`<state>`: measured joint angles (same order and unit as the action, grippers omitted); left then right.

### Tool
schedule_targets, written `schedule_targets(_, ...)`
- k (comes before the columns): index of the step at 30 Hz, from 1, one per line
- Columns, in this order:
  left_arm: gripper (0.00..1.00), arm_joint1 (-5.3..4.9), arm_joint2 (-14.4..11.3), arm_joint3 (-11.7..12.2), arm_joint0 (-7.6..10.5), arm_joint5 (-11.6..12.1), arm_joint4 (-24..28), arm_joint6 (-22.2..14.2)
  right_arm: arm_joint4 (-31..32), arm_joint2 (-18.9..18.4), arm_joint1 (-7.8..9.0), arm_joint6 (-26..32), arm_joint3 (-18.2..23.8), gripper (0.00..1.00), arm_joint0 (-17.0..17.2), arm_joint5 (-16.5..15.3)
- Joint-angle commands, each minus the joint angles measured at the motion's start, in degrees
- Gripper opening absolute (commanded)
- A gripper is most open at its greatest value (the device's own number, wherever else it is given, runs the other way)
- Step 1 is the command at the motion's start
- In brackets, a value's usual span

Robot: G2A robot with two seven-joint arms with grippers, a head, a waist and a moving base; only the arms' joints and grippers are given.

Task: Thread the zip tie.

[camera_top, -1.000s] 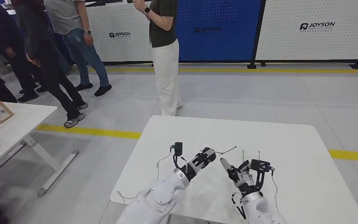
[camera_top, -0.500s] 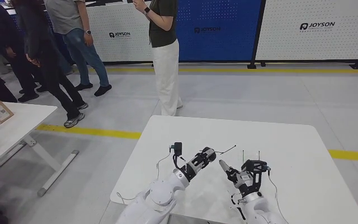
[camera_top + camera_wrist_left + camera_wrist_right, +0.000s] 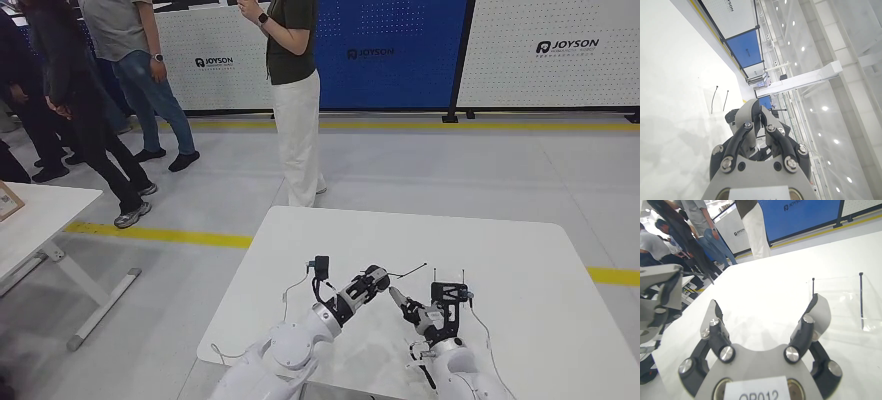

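Observation:
My left gripper (image 3: pixel 376 277) is shut on a black zip tie (image 3: pixel 406 269), held above the white table (image 3: pixel 520 250). In the left wrist view the fingers (image 3: pixel 753 111) pinch the tie, and its head end (image 3: pixel 785 109) sticks out past them. My right gripper (image 3: pixel 412 301) hangs open just beside it with nothing between its fingers (image 3: pixel 817 306). The right wrist view has the left gripper (image 3: pixel 660 294) close by, the held tie's thin end (image 3: pixel 696 274) poking out of it. Two more zip ties (image 3: pixel 813 285) (image 3: pixel 861 298) lie flat beyond the right gripper.
The two spare ties (image 3: pixel 714 98) (image 3: pixel 725 100) rest on a clear plastic sheet (image 3: pixel 844 306) on the table. Several people stand on the floor past the table's far edge (image 3: pixel 400 212). Another white table (image 3: pixel 40 215) stands off to the left.
The right gripper has shifted left, closer to the left gripper, staying open. The left gripper and its tie have edged slightly right.

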<state>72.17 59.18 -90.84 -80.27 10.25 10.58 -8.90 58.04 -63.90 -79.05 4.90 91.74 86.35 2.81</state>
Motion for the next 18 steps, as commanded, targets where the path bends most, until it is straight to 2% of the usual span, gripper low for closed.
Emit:
schedule_targets(1,0.0,0.03,-0.13,-0.08,0.05,-0.09,-0.11,0.02,-0.08,-0.09,0.03,0.02,0.04,1.0,-0.05,-0.5)
schedule_targets(2,0.0,0.04,-0.17,-0.13,0.06,-0.1,-0.16,0.02,-0.13,-0.15,0.03,0.03,-0.03,0.6,-0.09,-0.52)
schedule_targets(3,0.0,0.05,-0.18,-0.14,0.07,-0.09,-0.21,0.02,-0.2,-0.18,0.03,0.04,-0.07,0.47,-0.17,-0.51)
schedule_targets(5,0.0,0.05,-0.2,-0.16,0.08,-0.05,-0.3,-0.06,-0.3,-0.22,0.02,0.49,-0.26,0.38,-0.35,-0.44)
schedule_targets(8,0.0,0.06,-0.28,-0.18,0.05,0.02,-0.57,-0.18,-0.27,-0.14,0.03,0.58,-0.34,0.39,-0.54,-1.07)
schedule_targets(11,0.0,0.07,-0.44,0.02,0.12,0.34,-1.21,-0.16,-1.66,-0.17,0.12,0.53,-0.2,0.38,-0.52,-4.22)
schedule_targets(18,0.0,0.2,-0.78,0.74,0.67,0.19,-1.22,-0.36,-1.97,-0.53,0.23,0.3,0.0,0.36,-0.39,-4.98)
